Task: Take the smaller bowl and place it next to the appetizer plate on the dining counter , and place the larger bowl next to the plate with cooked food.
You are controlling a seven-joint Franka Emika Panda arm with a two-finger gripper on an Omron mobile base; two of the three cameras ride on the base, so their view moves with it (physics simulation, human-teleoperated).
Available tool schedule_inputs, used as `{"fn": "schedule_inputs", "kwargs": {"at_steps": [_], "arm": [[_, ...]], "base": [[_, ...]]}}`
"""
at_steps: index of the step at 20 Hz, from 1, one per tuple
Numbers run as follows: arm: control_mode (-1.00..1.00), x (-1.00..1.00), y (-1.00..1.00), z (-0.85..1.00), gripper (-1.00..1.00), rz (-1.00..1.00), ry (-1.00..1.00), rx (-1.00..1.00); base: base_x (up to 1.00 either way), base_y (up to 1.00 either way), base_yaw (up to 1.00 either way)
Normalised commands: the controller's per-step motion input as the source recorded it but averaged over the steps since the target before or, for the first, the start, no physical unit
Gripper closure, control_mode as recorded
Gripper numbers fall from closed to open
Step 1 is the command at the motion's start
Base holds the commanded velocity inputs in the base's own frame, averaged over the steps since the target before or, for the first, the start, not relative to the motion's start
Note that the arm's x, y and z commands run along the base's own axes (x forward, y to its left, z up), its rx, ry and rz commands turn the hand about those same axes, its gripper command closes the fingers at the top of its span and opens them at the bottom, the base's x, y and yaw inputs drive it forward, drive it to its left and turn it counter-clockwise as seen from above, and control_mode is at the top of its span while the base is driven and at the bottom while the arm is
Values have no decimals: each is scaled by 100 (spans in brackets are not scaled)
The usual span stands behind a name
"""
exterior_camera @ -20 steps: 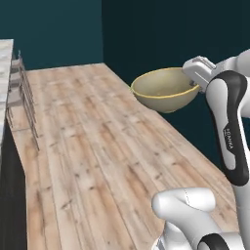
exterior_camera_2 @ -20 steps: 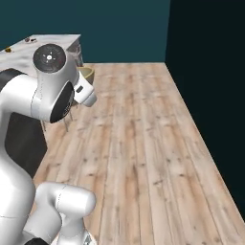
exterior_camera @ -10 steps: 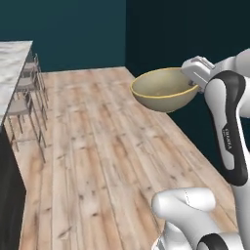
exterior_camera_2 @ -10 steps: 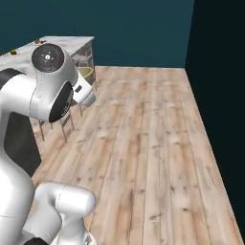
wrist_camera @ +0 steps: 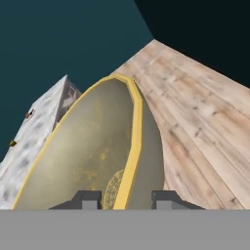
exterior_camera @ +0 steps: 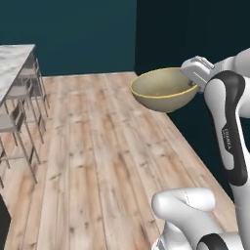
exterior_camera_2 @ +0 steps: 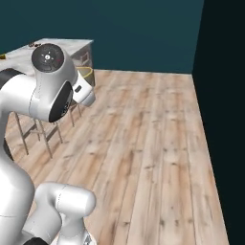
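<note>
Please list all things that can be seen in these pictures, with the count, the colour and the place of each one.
larger bowl: one, tan with a yellowish rim, held up in the air above the wooden floor, its rim between the gripper fingers.
dining counter: one, white marble with grey veins, at the left edge of the left base view; a few small things lie on it, too small to name.
chairs: several, grey, standing in a row along the dining counter.
floor: one, light wooden planks, across the room.
walls: dark teal, behind the floor.
gripper: one, dark fingertips, closed on the rim of the larger bowl.
arm: one, white with dark joints, at the right of the left base view.
</note>
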Motion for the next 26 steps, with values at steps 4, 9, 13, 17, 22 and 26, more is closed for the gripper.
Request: {"fn": "schedule_inputs", "kwargs": {"at_steps": [4, 9, 13, 17, 22, 26], "arm": [[100, 0, 0, 0, 100, 0, 0, 0], [100, 0, 0, 0, 100, 0, 0, 0], [100, 0, 0, 0, 100, 0, 0, 0], [100, 0, 0, 0, 100, 0, 0, 0], [100, 0, 0, 0, 100, 0, 0, 0], [100, 0, 0, 0, 100, 0, 0, 0]], "base": [[100, -43, 16], [100, -40, 17], [100, -43, 18], [100, -46, 19], [100, -48, 18], [100, -51, 19]]}}
